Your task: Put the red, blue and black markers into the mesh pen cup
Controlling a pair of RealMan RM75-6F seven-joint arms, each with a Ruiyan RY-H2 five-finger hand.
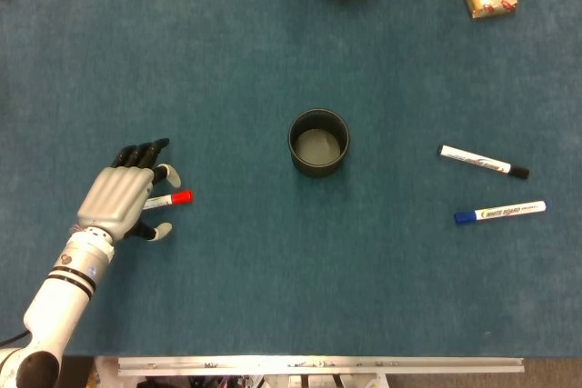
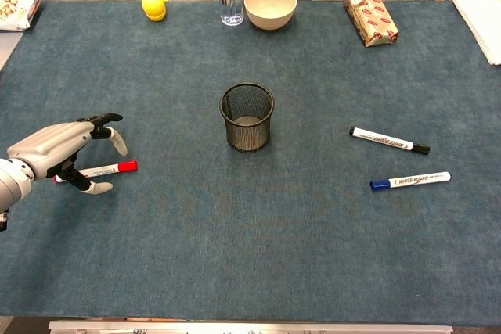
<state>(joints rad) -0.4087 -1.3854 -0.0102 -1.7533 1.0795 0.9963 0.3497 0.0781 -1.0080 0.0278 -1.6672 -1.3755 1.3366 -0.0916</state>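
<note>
Left hand (image 1: pixel 118 199) hovers over red marker (image 1: pixel 173 198), fingers spread, gripping nothing yet, straddling it for pickup. Mesh pen cup (image 1: pixel 318 143) empty; 3 markers still out.

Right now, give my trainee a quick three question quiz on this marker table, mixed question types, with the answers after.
1. True or false: the mesh pen cup already holds a marker.
2. Which marker lies under the left hand? A red marker, B blue marker, C black marker.
3. Fill in: the blue and black markers lie to the ___ of the cup in both views.

Key: 1 false, it looks empty. 2 A. 3 right.
</note>
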